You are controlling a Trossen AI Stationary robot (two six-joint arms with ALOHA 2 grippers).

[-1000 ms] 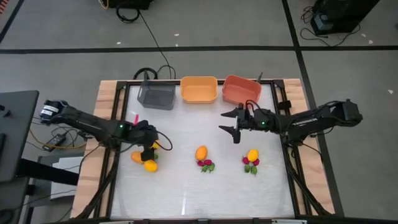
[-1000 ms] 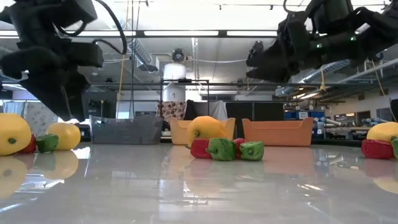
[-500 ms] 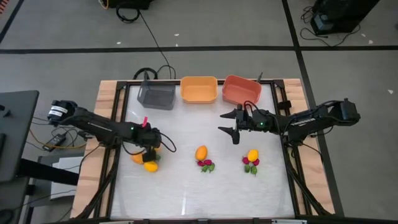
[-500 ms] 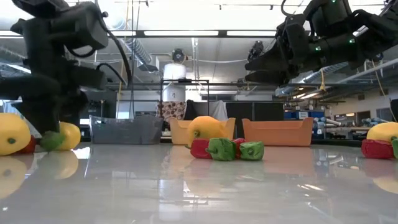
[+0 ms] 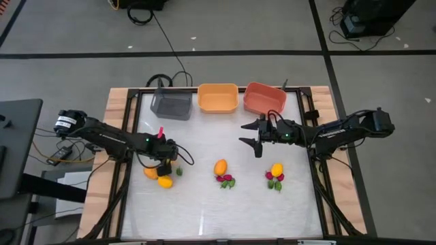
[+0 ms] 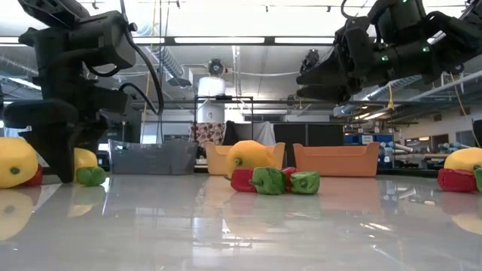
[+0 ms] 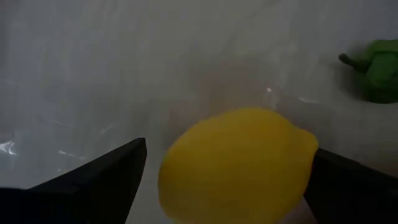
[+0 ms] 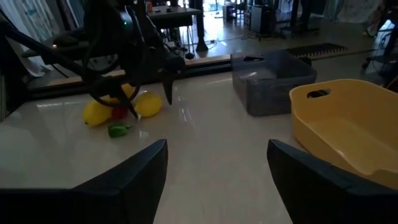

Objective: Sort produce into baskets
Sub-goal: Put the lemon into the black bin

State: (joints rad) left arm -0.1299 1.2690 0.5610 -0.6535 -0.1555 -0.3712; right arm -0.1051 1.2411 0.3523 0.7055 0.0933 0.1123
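Observation:
My left gripper [image 5: 164, 169] points down at the left produce pile, open, its fingers [image 7: 106, 180] on either side of a yellow fruit [image 7: 236, 165]. A second yellow-orange fruit [image 5: 150, 173] and a green bit [image 5: 179, 171] lie beside it on the table. My right gripper [image 5: 243, 133] hovers open and level in front of the salmon-red basket [image 5: 264, 99], holding nothing. The dark grey basket [image 5: 170, 104] and the orange basket [image 5: 218, 98] stand along the far edge.
Two more produce piles lie on the white table. One is at the centre, a yellow-orange fruit [image 5: 221, 167] with red and green bits [image 5: 225, 180]. The other is on the right [image 5: 276, 174], below my right gripper. A black frame [image 5: 133, 122] borders the table.
My left gripper has come down onto the left pile, shifting slightly toward the table's right, and now straddles a yellow fruit. The green bit has slid out toward the table's right, clear of the pile.

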